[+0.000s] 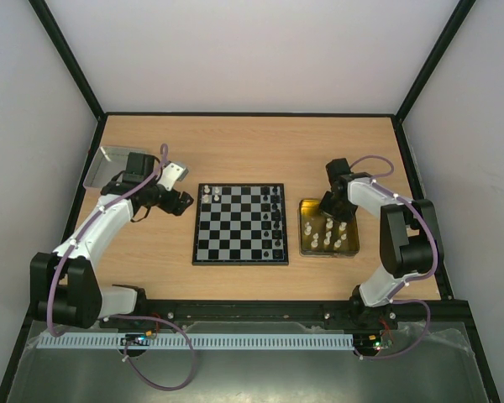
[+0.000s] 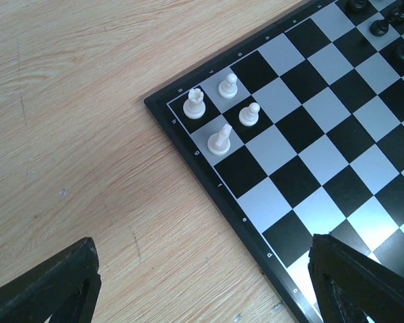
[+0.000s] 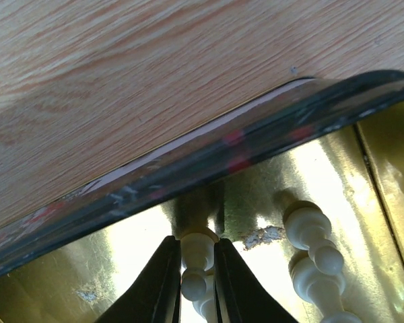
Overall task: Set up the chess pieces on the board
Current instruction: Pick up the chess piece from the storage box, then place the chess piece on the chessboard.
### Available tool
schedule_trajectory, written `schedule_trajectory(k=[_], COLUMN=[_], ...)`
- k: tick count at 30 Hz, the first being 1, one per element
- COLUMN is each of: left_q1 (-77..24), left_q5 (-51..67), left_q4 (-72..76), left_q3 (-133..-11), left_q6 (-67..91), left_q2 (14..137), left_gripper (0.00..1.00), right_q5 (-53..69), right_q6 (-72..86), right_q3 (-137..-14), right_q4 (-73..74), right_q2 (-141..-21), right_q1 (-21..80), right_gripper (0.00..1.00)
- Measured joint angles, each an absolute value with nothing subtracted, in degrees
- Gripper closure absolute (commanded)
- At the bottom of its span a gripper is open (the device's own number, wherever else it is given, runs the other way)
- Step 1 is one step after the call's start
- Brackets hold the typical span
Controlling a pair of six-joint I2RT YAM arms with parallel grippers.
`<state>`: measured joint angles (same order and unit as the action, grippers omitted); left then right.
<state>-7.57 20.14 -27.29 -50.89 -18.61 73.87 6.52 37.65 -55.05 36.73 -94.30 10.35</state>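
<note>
**Right pincer clamped on a cream piece in the tray**

Obs.: the right gripper (image 3: pixel 197 245) has its fingers pinched on a cream chess piece (image 3: pixel 196 259) inside the yellow tray (image 3: pixel 256 145), close to its rim. A second cream piece (image 3: pixel 316 249) lies just beside it. The left gripper (image 2: pixel 202 289) has its jaws wide apart and holds nothing, above the edge of the board (image 2: pixel 310 168). Four white pieces (image 2: pixel 220 111) sit at the board's near corner. Black pieces (image 1: pixel 276 220) line the opposite side.

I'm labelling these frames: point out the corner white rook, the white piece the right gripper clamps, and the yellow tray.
white rook (image 2: pixel 194 104), left wrist view, its body.
clamped white piece (image 3: pixel 198 250), right wrist view, its rounded head.
yellow tray (image 3: pixel 108 269), right wrist view, bare floor.
</note>
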Motion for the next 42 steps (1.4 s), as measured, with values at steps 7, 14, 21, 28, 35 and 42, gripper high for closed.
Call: schedule_trajectory(k=[7,14,21,28,35,42], left_q1=[-7.57,-7.57,-7.57,-7.57,-7.57,-7.46], left_q5=[20.14,20.14,20.12,20.03,19.18,18.22], left_q4=[-27.29,-27.29,-27.27,-27.27,-27.05,-26.41], left_q3=[-50.5,-50.48,-50.41,-50.41,-50.39,-50.39], left_q6=[-18.61,-18.61,-18.59,-18.57,-18.37,-17.74], left_q2=[73.84,73.8,73.8,73.8,73.8,73.78], left_gripper=[0.14,0.13,0.13,0.13,0.12,0.1], right_q5=[6.66,6.07,4.16,2.48,2.22,2.44], right_q6=[37.5,37.5,37.28,37.36,39.7,43.22], right_q3=[-54.87,-54.94,-58.67,-63.77,-71.99,-78.67], right_q4=[36.71,36.95,38.89,42.68,45.87,46.39], right_q2=[-94.19,-93.71,-91.2,-87.24,-87.0,-91.68], right_q1=[10.35,10.35,10.35,13.15,25.36,35.75], right_gripper=[0.98,0.98,0.98,0.98,0.98,0.98])
